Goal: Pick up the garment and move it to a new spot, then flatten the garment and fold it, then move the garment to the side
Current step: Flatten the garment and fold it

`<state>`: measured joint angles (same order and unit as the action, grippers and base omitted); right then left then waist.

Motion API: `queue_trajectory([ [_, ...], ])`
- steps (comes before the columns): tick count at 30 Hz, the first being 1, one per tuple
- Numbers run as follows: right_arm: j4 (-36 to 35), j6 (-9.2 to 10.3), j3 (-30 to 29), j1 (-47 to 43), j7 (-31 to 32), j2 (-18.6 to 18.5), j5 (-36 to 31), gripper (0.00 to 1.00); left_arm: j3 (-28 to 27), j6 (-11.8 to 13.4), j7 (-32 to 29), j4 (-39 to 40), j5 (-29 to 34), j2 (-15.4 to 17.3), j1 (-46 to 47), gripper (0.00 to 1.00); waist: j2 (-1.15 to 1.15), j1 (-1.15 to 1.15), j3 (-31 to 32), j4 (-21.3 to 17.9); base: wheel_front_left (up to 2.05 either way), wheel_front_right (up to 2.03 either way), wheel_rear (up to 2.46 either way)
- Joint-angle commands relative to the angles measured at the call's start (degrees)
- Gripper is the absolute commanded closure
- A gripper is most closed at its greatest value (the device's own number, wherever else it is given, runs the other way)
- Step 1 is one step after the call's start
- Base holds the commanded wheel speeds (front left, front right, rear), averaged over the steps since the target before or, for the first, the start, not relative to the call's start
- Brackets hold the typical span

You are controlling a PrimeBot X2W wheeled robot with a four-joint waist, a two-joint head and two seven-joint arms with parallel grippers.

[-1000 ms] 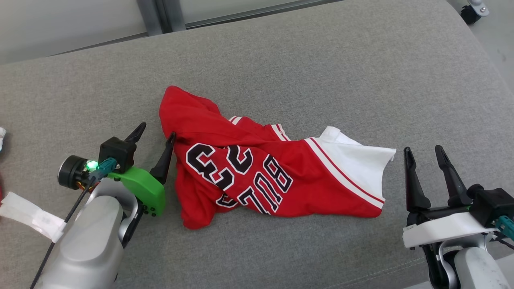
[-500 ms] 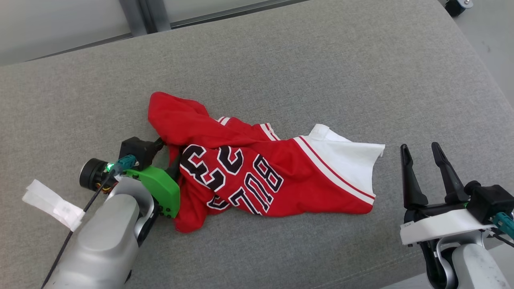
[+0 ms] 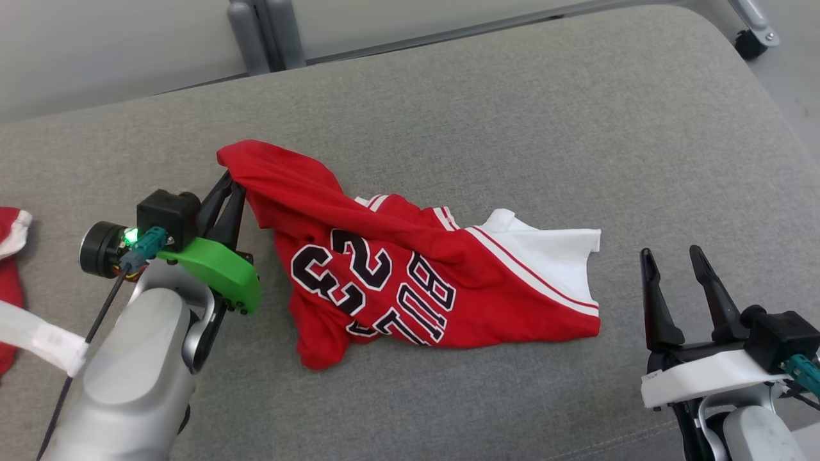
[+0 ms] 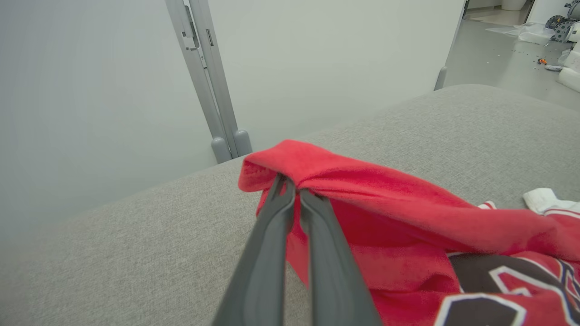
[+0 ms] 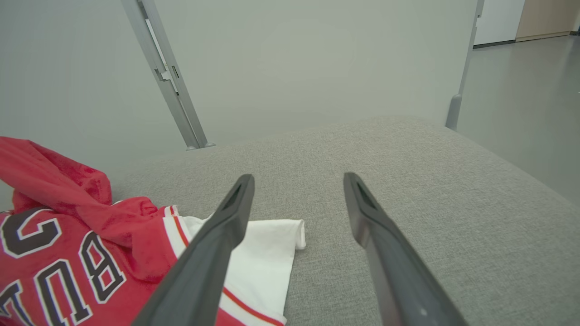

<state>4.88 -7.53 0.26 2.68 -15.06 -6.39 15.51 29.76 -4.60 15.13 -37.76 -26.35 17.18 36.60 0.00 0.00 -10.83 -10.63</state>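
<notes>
The red garment point(image 3: 384, 224) lay crumpled on the grey cushion point(image 3: 512, 96). The left hand point(image 3: 232, 184) was closed on its upper red edge, holding that corner raised. The right hand point(image 3: 670, 255) was wide, near the white end, not touching.

We see a grey upholstered bench point(image 3: 512, 96), grey metal posts point(image 3: 266, 32) behind it, a black caster point(image 3: 746, 43), and red cloth point(image 3: 9, 275) at left.

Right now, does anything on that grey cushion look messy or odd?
Yes. The red jersey lies crumpled, not flat, its lettering bunched in folds. One corner is raised off the grey cushion, pinched in the left gripper. The right gripper is open, apart from the jersey, touching nothing.
</notes>
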Motion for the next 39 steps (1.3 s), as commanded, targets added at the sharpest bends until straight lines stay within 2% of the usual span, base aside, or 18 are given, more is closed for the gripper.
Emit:
queue_trajectory([
  [1,0.3,0.07,0.0,-0.8,-0.2,-0.4,-0.4,0.00,-0.8,0.6,0.0,1.7,1.0,0.4,-1.9,1.00,0.00,0.00,2.5,2.6,0.00,0.00,0.00],
  [7,0.5,0.07,-0.1,-2.8,-0.2,-0.1,-0.5,0.00,-3.0,2.8,0.0,11.0,3.9,1.5,-11.4,1.00,0.00,0.00,5.9,6.8,0.00,0.00,0.00],
  [16,0.4,0.07,-0.7,-4.1,-0.2,0.2,-0.5,0.00,-4.5,7.7,-0.8,20.9,1.1,3.2,-29.2,1.00,0.00,0.00,7.7,11.6,0.00,0.00,0.00],
  [22,0.8,0.07,-0.4,-3.9,-0.2,0.3,-0.6,0.00,-4.1,9.1,-2.1,21.4,-1.3,2.3,-36.3,1.00,0.00,0.00,8.1,12.9,0.00,0.00,0.00],
  [27,1.0,0.08,-0.4,-4.3,-0.2,0.0,-0.4,0.00,-3.3,8.7,-2.4,19.2,-3.0,1.1,-38.8,1.00,0.00,0.00,8.6,13.4,0.00,0.00,0.00],
  [28,1.0,0.07,-0.5,-4.5,-0.2,0.0,-0.4,0.00,-3.6,8.6,-2.1,18.5,-3.1,1.1,-38.8,0.88,0.00,0.00,8.7,13.5,0.00,0.00,0.00],
  [29,1.0,0.07,-0.6,-4.6,-0.2,-0.1,-0.4,0.00,-3.9,8.7,-1.8,18.0,-3.1,1.2,-38.7,0.54,0.00,0.00,8.9,13.7,0.00,0.00,0.00],
  [30,1.0,0.07,-0.7,-4.7,-0.2,-0.1,-0.4,0.00,-4.3,9.2,-1.4,17.6,-2.8,1.3,-38.5,0.00,0.00,0.00,9.0,13.8,0.00,0.00,0.00],
  [39,0.8,0.07,-0.6,-4.9,-0.2,-0.1,-0.6,0.00,-11.3,11.1,0.2,21.6,-1.2,2.5,-36.9,0.00,0.00,0.00,10.0,14.6,0.00,0.00,0.00],
])
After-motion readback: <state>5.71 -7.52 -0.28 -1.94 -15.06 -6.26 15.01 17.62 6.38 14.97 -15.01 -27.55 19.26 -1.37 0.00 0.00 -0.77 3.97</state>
